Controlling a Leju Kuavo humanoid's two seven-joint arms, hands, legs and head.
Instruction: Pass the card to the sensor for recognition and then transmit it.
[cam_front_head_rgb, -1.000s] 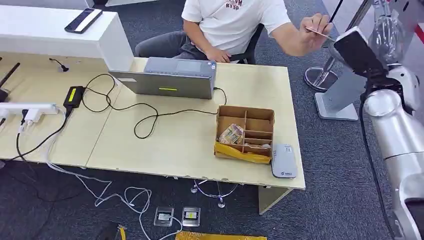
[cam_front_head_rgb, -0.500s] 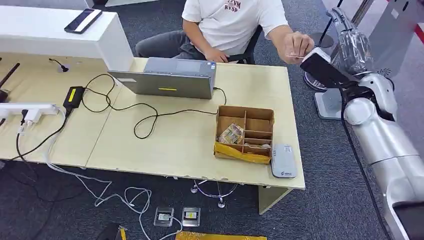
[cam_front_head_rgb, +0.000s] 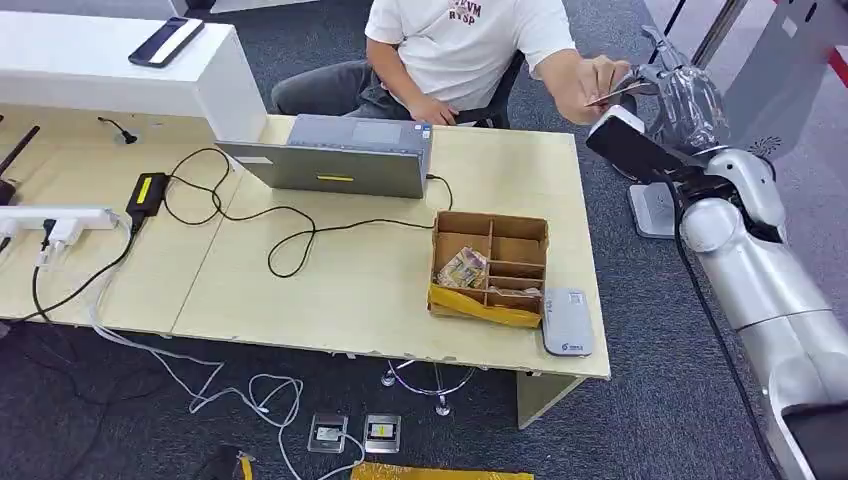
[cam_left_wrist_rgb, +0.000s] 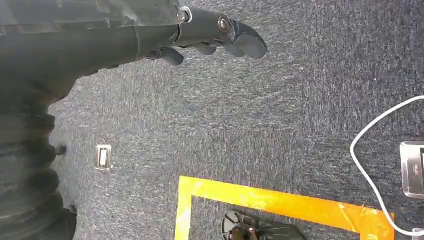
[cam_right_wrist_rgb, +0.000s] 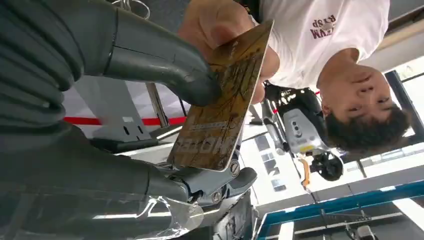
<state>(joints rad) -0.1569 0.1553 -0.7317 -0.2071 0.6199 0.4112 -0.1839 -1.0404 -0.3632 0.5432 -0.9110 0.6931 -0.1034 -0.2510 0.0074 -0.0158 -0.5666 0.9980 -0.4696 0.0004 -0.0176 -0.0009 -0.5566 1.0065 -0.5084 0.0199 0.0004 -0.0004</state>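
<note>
Handover in progress, upper right of the head view. The right hand (cam_front_head_rgb: 680, 90) is raised beyond the table's far right corner, meeting the person's hand (cam_front_head_rgb: 590, 80). The card (cam_right_wrist_rgb: 222, 97) sits between the robot's thumb and fingers in the right wrist view, and the person's fingers also pinch its far end. Both parties appear to hold it; I cannot tell how firmly the robot's grip has closed.

The left hand (cam_left_wrist_rgb: 215, 32) hangs over the carpet, fingers open, holding nothing.

Risks, as judged:
- If the person lets go before the robot's grip is firm, the card drops to the carpet, off the table edge.
- A thin, smooth card could rotate or slide within the grip during transport.

The likely sensor is the grey device (cam_front_head_rgb: 567, 322) at the table's (cam_front_head_rgb: 350, 290) lower right corner, just beside the cardboard box (cam_front_head_rgb: 490, 265). Room: open carpet lies right of the table for the arm's descent. The box wall and the table edge bound the sensor closely.
</note>
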